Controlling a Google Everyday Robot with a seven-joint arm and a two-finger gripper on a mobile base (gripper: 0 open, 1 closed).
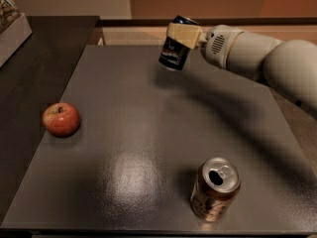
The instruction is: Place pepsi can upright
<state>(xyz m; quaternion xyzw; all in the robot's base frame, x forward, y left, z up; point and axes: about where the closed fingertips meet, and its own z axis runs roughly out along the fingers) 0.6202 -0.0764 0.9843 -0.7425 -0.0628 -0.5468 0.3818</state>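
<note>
While my gripper (182, 33) clamps the tilted pepsi can (173, 56) above the table (148, 128), an apple (61, 119) and brown can (215, 187) sit well away from it.

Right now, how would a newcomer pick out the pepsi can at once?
Look above the far edge of the grey table, where the pincer hangs. It grips the pepsi can, tilted, off the surface. It is dark blue; the brown can stands near the front edge.

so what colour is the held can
Dark blue pepsi can, camera view; gripper holds it above the table's far side.
</note>
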